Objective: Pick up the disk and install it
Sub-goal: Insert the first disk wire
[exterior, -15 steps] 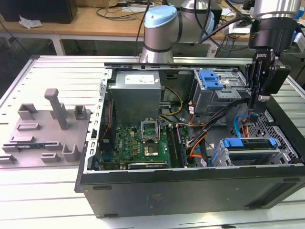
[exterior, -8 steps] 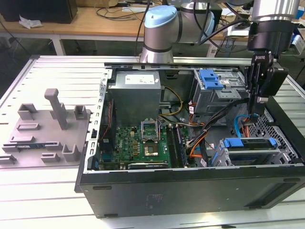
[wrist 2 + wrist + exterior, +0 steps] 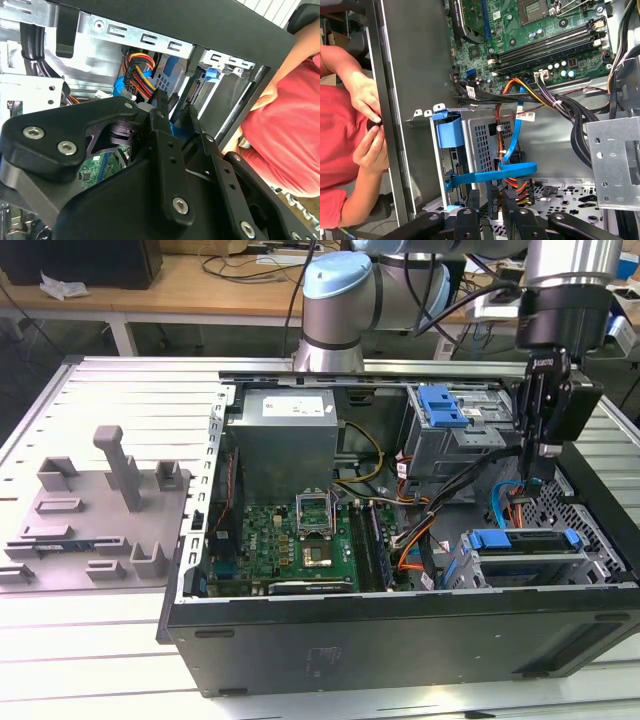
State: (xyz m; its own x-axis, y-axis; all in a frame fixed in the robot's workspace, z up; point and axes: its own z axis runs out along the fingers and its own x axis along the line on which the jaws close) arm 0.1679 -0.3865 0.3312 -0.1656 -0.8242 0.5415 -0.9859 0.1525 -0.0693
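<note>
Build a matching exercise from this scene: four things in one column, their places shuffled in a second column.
Things
1. disk
2. gripper
3. grey plate
4. motherboard

Places
a. outside the case, at the exterior view's left
b. on the case floor, middle
c. in the bay at the case's near corner, at the exterior view's right
d. hanging over the open case, at the exterior view's right

Pairs: 1-c, 2-d, 3-a, 4-b

Disk [image 3: 524, 562] in case [image 3: 400, 632], exterior view's right of motherboard [image 3: 290, 540]; fingers [image 3: 539, 448] near disk.
</note>
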